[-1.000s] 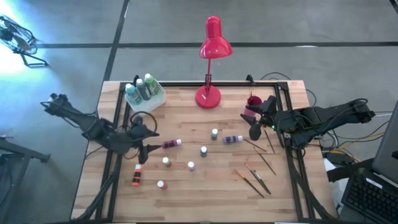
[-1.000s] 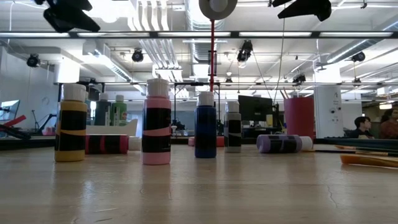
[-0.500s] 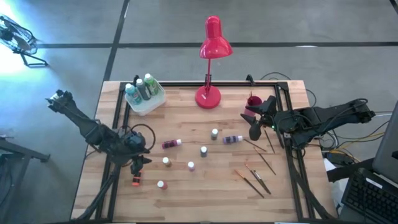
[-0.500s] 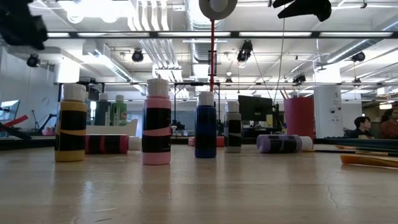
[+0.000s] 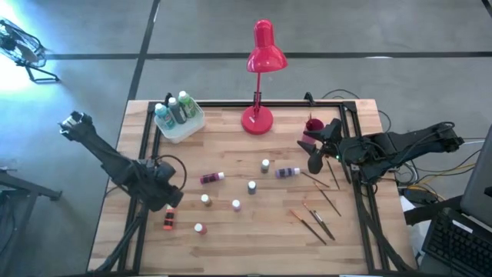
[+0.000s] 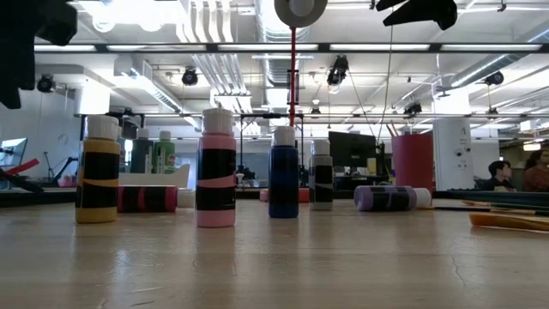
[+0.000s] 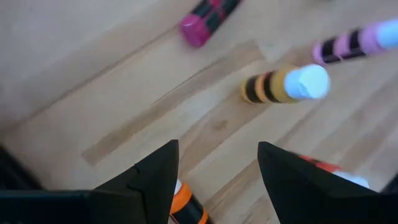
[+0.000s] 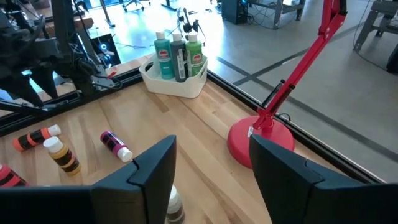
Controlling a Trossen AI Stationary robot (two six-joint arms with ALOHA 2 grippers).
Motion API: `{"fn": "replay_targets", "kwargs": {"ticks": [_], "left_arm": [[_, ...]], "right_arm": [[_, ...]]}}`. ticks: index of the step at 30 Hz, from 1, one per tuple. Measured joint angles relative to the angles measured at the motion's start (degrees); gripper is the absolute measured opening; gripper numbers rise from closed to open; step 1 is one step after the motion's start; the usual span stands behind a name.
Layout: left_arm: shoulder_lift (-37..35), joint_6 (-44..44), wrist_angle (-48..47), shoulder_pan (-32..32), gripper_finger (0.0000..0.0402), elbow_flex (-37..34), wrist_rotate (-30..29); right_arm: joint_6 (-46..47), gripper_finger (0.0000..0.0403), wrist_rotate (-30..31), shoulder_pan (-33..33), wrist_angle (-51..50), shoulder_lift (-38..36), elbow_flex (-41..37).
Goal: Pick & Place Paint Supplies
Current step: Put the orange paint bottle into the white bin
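Paint bottles stand or lie across the wooden table: an orange one [image 5: 167,223] lying near the left, red [image 5: 199,228], yellow [image 5: 205,200], pink [image 5: 236,205], blue [image 5: 251,186], grey [image 5: 265,165], a lying magenta one [image 5: 211,178] and a lying purple one [image 5: 288,172]. Thin brushes [image 5: 317,219] lie at the near right. My left gripper [image 5: 170,206] hangs open, pointing down just above the orange bottle [image 7: 186,208], whose end shows between the fingers without touching them. My right gripper [image 5: 315,154] is open in the air at the right, holding nothing.
A white bin [image 5: 178,117] with green and teal bottles stands at the far left corner. A red desk lamp [image 5: 260,77] rises from the far edge, with a red cup [image 5: 313,125] to its right. Black frame rails run along the table's sides.
My left gripper has moved down and toward the table's near edge, away from the magenta bottle and over the orange one. Its wrist has rolled and tipped steeply downward. My right arm has kept still, and no bottle has moved.
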Motion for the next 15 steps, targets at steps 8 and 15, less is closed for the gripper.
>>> {"fn": "replay_targets", "kwargs": {"ticks": [8, 15], "left_arm": [[0.92, -12.78, -2.45, 0.01, 0.0224, -1.19, 8.15], [0.89, -19.67, -1.77, 0.13, 0.0224, -4.33, 15.19]], "right_arm": [[-0.53, 0.0214, -0.03, 0.00, -0.32, 0.00, 0.00], [-0.80, 0.0212, -0.19, 0.00, -4.39, -0.02, 0.00]]}}
